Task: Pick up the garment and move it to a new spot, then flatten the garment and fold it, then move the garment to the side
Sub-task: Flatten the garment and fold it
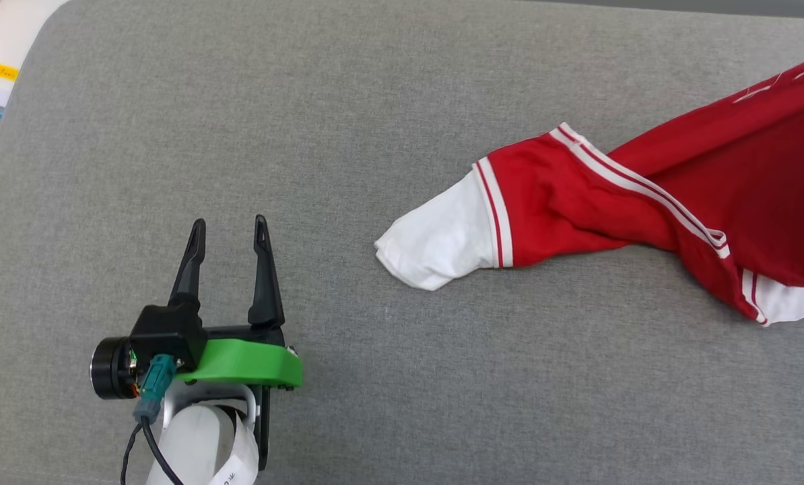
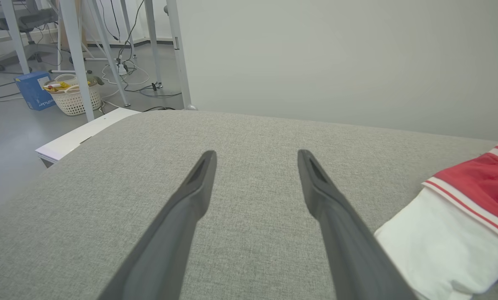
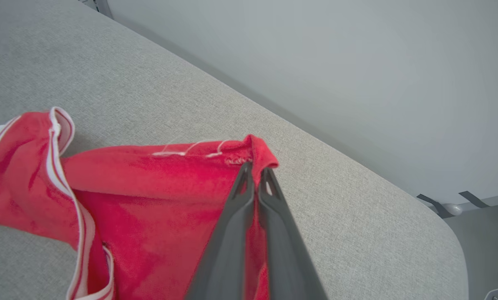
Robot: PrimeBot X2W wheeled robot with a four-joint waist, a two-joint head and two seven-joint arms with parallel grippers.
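Note:
The red garment (image 1: 698, 195) with white sleeves lies stretched across the right half of the grey cushion (image 1: 348, 121), one white sleeve (image 1: 442, 239) pointing left. In the right wrist view my right gripper (image 3: 255, 168) is shut on a red hem corner of the garment (image 3: 157, 187), lifted well off the cushion. My left gripper (image 1: 229, 227) stands open at the lower left, fingers apart with nothing between them, well left of the sleeve. The left wrist view shows my left gripper (image 2: 256, 156) over bare cushion, the white sleeve (image 2: 436, 246) at its right.
The cushion's far edge meets a pale wall (image 2: 336, 54). Beyond its left corner are a white board (image 2: 82, 133), a white basket (image 2: 71, 96), a blue box (image 2: 34, 89) and metal table legs (image 2: 78, 50) on the floor. The cushion's right corner (image 3: 445, 233) drops off.

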